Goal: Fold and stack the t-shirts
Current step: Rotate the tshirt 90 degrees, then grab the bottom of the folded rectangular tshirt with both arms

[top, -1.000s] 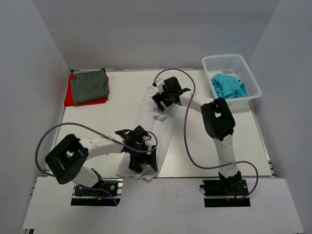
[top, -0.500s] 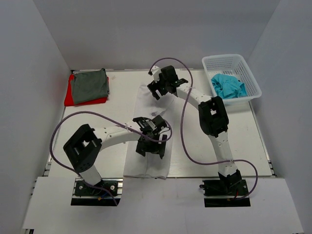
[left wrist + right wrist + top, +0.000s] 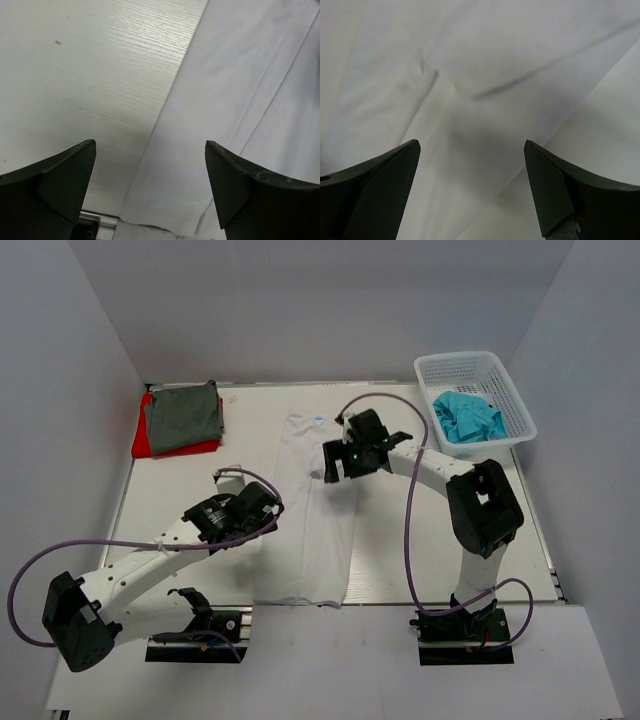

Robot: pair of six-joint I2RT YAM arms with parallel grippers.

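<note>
Both claws are gaping wide, gripping nothing. Left claw (image 3: 150, 187) is straddling the white shirt's (image 3: 240, 90) left edge: cloth under one finger, bare worktop (image 3: 90, 75) under the other. Right claw (image 3: 470, 192) is hovering over the far half, with the shirt's right edge just beside it. You're dealing with thin, limp, light cloth lying in a long strip. It's likely sagging and sliding once lifted, so I'd be pinching layered edges near the corners, both claws together.
</note>
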